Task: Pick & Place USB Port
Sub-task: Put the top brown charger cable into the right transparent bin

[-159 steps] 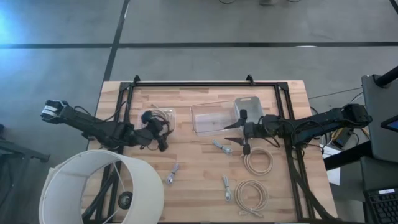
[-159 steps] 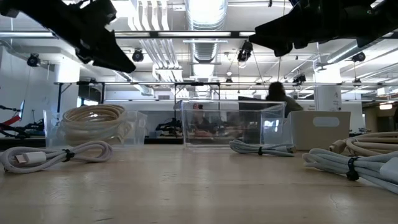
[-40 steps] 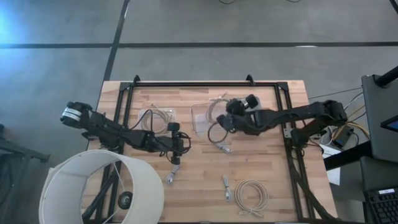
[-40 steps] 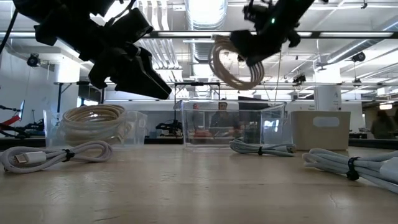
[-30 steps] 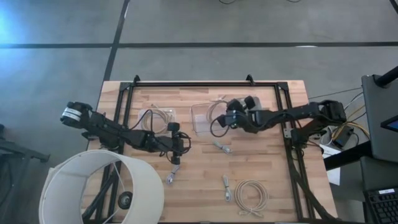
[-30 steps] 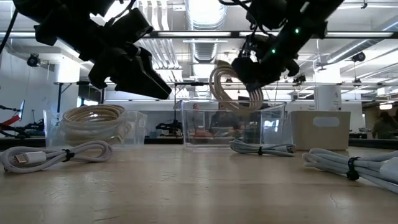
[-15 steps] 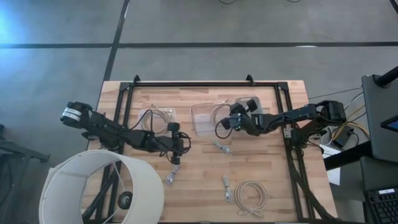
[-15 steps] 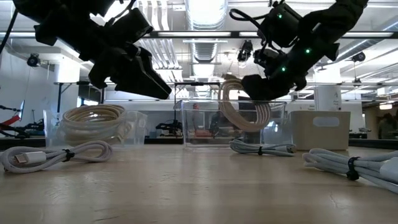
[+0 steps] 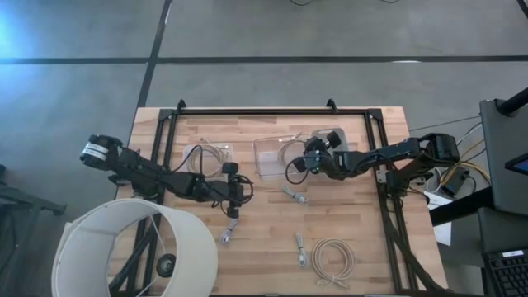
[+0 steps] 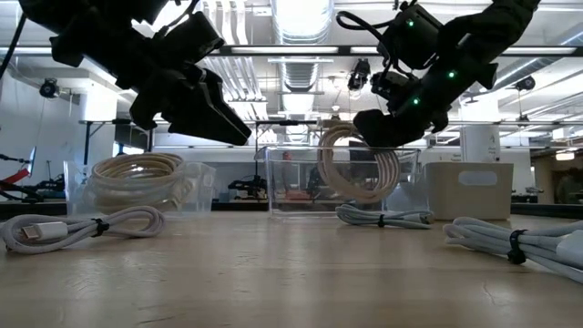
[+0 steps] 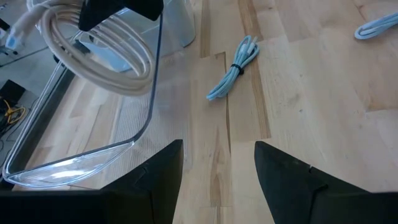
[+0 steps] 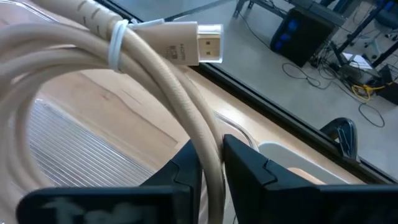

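- High view: right gripper (image 9: 306,162) above the clear bin (image 9: 268,157), with the beige coil (image 9: 291,171) hanging just beside it over the bin's edge. Left gripper (image 9: 232,213) well apart, above the bare table (image 9: 264,239), with a grey cable (image 9: 227,233) just below its tips.
- Low view: coil (image 10: 358,166) dangling directly under the right gripper (image 10: 383,133), level with the bin (image 10: 301,182).
- Left wrist view: dark fingers (image 11: 283,180) spread wide, nothing between them; grey cable (image 11: 232,66) ahead on the wood.
- Right wrist view: fingers (image 12: 245,165) close together around one strand of the coil (image 12: 93,56), gripping it; white plug (image 12: 189,42) ahead of the tips.
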Robot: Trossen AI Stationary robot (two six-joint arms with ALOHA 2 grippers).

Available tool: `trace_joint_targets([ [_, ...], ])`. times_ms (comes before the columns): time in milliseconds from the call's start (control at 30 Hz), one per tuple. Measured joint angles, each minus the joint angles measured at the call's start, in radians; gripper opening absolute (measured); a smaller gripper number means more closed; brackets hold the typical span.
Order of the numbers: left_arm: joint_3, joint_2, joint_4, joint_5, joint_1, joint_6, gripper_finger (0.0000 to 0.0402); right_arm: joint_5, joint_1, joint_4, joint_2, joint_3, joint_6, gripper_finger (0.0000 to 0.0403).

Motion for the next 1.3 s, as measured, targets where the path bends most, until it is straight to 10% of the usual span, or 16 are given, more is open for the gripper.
trace_joint_targets([
  [1300, 0.0, 0.0, 0.0, 0.0, 0.0, 0.0, 0.0202, -0.176, 0.007, -0.011, 0.0, 0.108, -0.116, 0.0178],
])
